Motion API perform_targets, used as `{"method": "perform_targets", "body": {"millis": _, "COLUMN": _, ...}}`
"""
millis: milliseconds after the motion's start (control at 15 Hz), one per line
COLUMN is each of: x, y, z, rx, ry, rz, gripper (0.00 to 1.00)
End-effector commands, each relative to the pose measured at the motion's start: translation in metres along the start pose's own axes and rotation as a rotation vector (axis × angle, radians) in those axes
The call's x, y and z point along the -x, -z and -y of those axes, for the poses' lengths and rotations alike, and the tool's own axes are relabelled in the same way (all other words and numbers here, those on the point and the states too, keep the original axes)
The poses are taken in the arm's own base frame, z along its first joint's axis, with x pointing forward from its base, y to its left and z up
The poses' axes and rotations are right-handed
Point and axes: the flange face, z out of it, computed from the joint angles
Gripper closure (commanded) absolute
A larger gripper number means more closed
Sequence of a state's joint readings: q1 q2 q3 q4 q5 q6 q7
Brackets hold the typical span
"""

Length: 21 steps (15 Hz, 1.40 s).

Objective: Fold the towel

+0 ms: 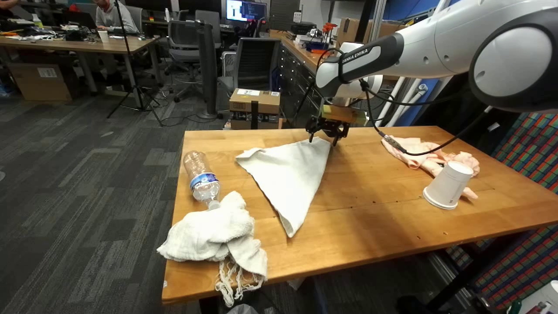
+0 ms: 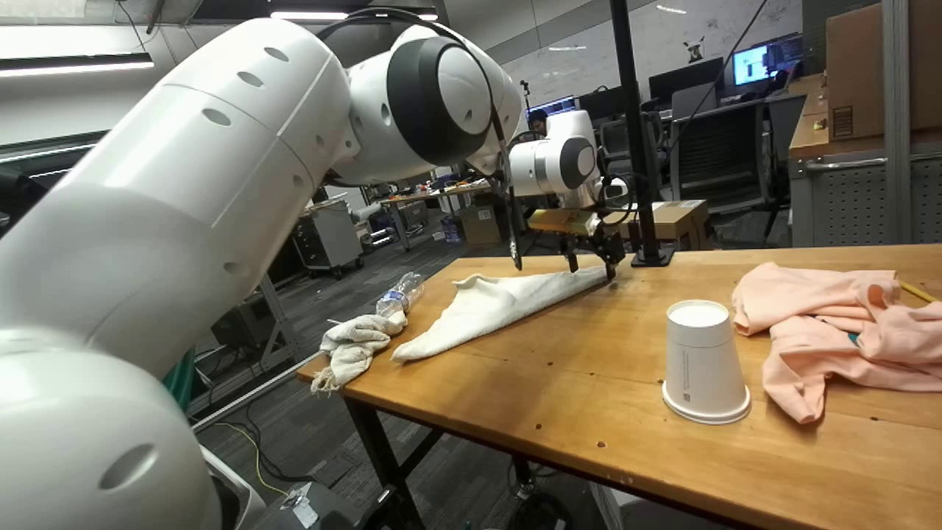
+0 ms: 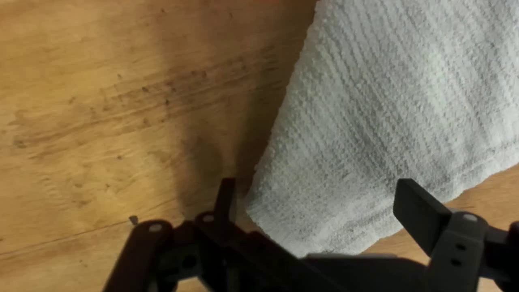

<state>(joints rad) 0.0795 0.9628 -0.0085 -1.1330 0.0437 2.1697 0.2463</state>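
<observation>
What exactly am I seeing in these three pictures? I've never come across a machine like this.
It is a white jointed robot arm ending in a black two-fingered hand. Two pictures come from cameras standing outside the robot, facing the wooden table from different spots. The close-up comes from a camera on the wrist, looking past the fingers.

On the table lie a roughly triangular white towel, a crumpled fringed cloth, a plastic bottle on its side and some peach-coloured fabric; a white cup stands upside down.

Nothing appears held: in the wrist view the fingers stand apart, with a corner of the towel showing between them.
</observation>
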Motion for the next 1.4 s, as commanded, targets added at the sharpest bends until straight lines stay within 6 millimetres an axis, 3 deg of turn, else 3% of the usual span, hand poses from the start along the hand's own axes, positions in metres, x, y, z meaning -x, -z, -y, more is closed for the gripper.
{"method": "perform_targets", "body": {"millis": 0, "x": -0.005, "y": 0.001, "z": -0.007, "rx": -0.004, "ry": -0.022, "rz": -0.022, "gripper": 0.02}}
{"method": "perform_targets", "body": {"millis": 400, "x": -0.01, "y": -0.007, "z": -0.018, "rx": 0.005, "ry": -0.038, "rz": -0.013, "gripper": 0.0}}
{"method": "perform_targets", "body": {"millis": 467, "x": -0.011, "y": -0.007, "z": -0.017, "rx": 0.005, "ry": -0.039, "rz": -0.011, "gripper": 0.2}}
{"method": "perform_targets", "body": {"millis": 1000, "x": -0.01, "y": 0.004, "z": -0.006, "rx": 0.017, "ry": -0.022, "rz": -0.014, "gripper": 0.82}}
{"method": "perform_targets", "body": {"millis": 1200, "x": -0.007, "y": 0.007, "z": 0.001, "rx": 0.026, "ry": -0.007, "rz": -0.017, "gripper": 1.0}}
{"method": "perform_targets", "body": {"millis": 1333, "x": -0.005, "y": 0.012, "z": 0.008, "rx": 0.027, "ry": 0.003, "rz": -0.025, "gripper": 1.0}}
